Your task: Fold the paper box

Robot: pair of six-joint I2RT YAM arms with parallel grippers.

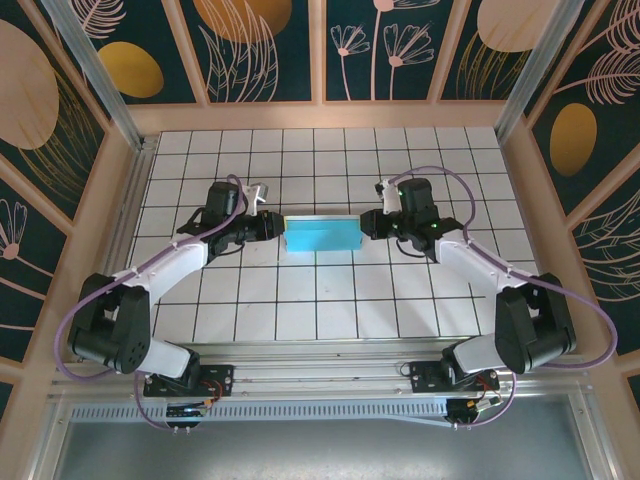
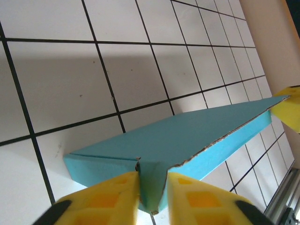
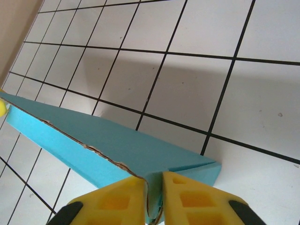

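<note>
Dark panel walls (image 1: pixel 250 40) printed with pale leaf and flower outlines ring a white table (image 1: pixel 300 300) ruled into square tiles by black lines. The two arms reach in from their bases at the near edge. The left arm (image 1: pixel 170 262) and the right arm (image 1: pixel 480 262) both bend inward toward the middle of the surface, each trailed by a looping purple cable (image 1: pixel 70 350). Between them, at mid-table, is the paper box (image 1: pixel 320 236), folded into a long, flat teal shape whose length runs left to right along a row of tiles. It is raised clear off the tiles. The left gripper (image 2: pixel 153 180) is pinching the flap at the box's left end, with teal card sandwiched between its yellow fingers (image 2: pixel 108 199). The right gripper (image 3: pixel 153 180) is clamped the same way on the flap at the opposite end, and its fingers (image 3: pixel 206 199) press the card from both sides. From the left wrist, the box stretches away to a yellow fingertip (image 2: pixel 288 108) of the opposite gripper at its far end. A ragged brownish edge (image 2: pixel 220 143) runs along the upper seam of the box, where the top face meets the lighter teal side wall.
</note>
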